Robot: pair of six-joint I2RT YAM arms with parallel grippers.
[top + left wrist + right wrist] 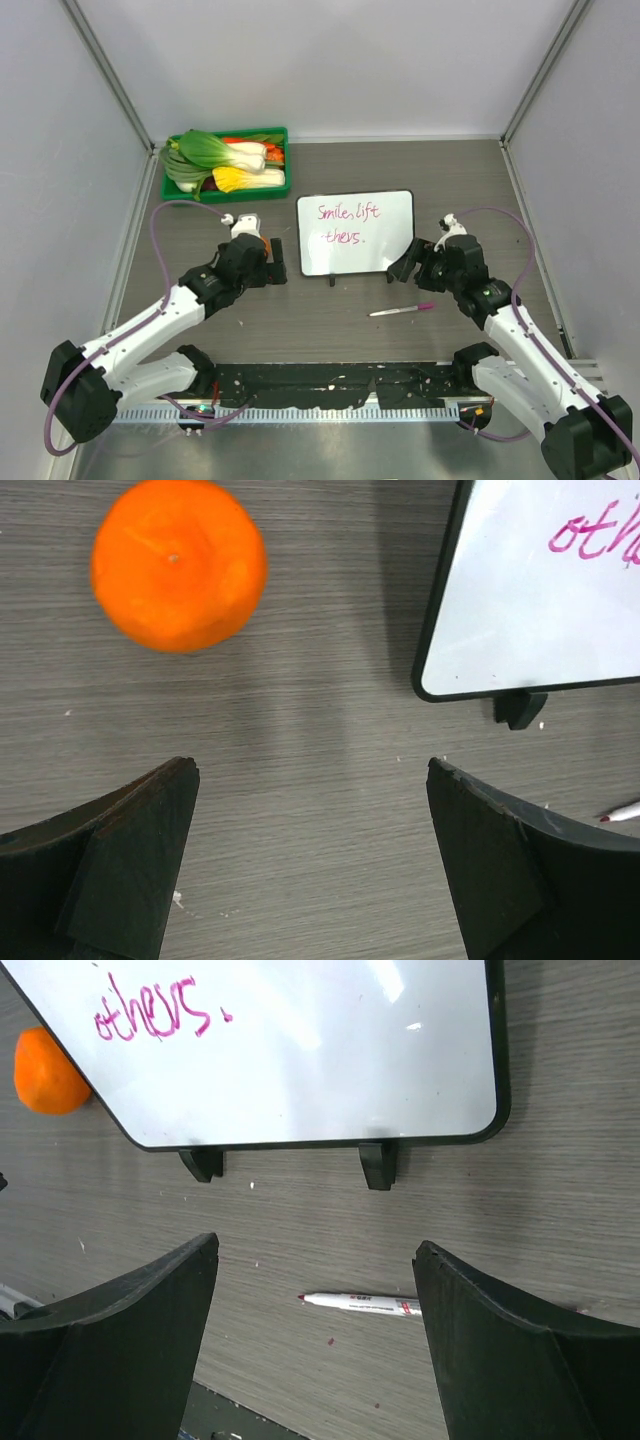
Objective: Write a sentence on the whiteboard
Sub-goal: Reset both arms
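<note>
My left gripper (310,780) stands with its jaws spread wide and nothing between them, only bare table (300,710) below. Ahead and to the left of those jaws lies an orange (178,565), loose on the table and touching nothing. My right gripper (315,1255) is also wide apart and holds nothing. A marker (360,1303) lies flat on the table under the gap between its jaws, its tip pointing left, apart from both fingers.

The whiteboard (355,232) sits at the middle of the table, between my two grippers and a little beyond them, propped on two small black feet. My left jaws are off its left edge, my right jaws off its lower right corner, and neither touches it. The sentence (345,222) fills the board's upper left part in pink script on two lines: "Smile, lift" above, and below it a word that reads "others." from my right wrist. The rest of the board is plain white.

At the far left stands a green tray (225,194), well apart from the board. It is heaped with vegetables: a leafy green bok choy (205,150) with white stalks on top, a yellow-leaved one (240,178) along the near side, and something red-orange (272,153) at the far right corner that I cannot make out.
</note>
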